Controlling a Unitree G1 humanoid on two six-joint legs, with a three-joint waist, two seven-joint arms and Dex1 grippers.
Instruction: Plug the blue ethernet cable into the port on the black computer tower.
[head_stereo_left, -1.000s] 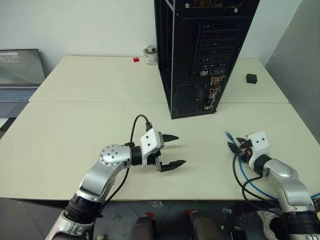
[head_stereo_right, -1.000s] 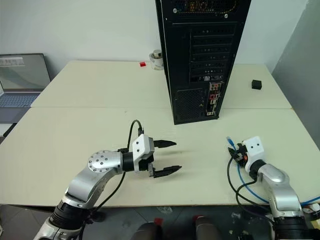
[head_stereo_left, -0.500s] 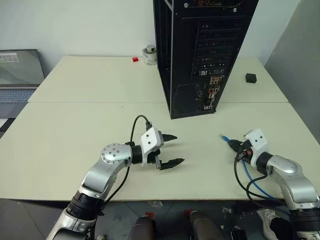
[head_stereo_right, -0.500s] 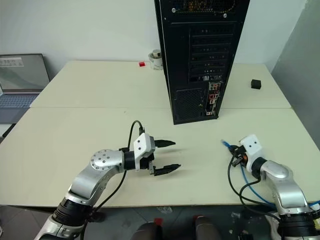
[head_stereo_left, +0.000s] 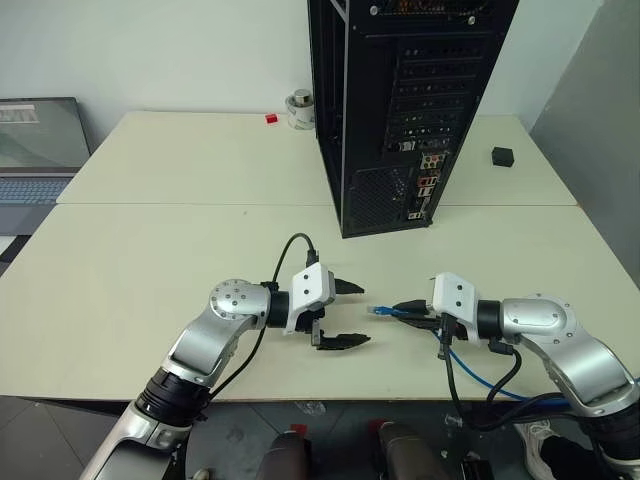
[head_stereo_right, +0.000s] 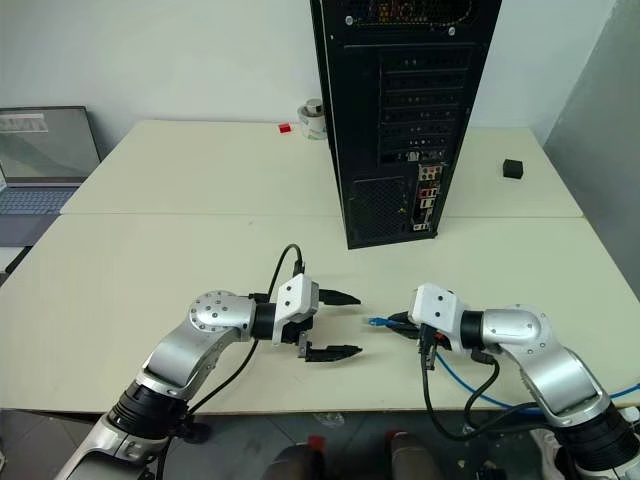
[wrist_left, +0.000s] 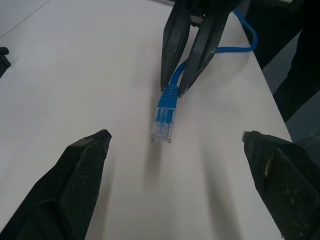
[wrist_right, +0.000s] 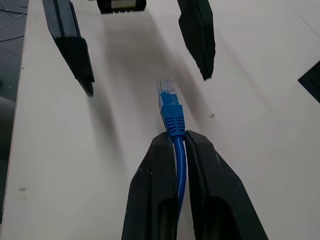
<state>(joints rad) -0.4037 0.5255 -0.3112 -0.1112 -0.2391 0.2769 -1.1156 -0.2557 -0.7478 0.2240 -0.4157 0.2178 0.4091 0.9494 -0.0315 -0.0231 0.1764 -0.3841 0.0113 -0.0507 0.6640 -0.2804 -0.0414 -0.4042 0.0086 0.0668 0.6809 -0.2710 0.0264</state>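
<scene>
Presently, status of the cable job, item by item.

Item: long thin bright-blue ethernet cable (head_stereo_left: 470, 362) with a clear plastic plug (wrist_left: 162, 125) at its tip. Held; the right gripper (head_stereo_left: 408, 308) has its two black fingers (wrist_right: 200, 185) pinched tight on the cord just behind the blue boot, the plug sticking out free beyond the fingertips. The plug hangs well above the cream tabletop (head_stereo_left: 150, 260), between the two grippers, pointing toward the left one. The rest of the cord trails back off the near table edge.

Item: left gripper (head_stereo_left: 345, 314), black fingers spread wide, holding nothing, aimed at the plug and near it, apart from it.

Item: tall black metal computer tower (head_stereo_left: 400, 110), standing upright further back on the tabletop, vented rear panel facing the robot. Its connector cluster (head_stereo_left: 425, 185) sits low on that panel; the single port is too small to pick out. Nothing is plugged in by the robot yet.

Done, by my reckoning: cable picked up and secured. Left: possibly a handover or regrip between the grippers, then carrying the plug to the tower, aligning and seating it. An early stage.
</scene>
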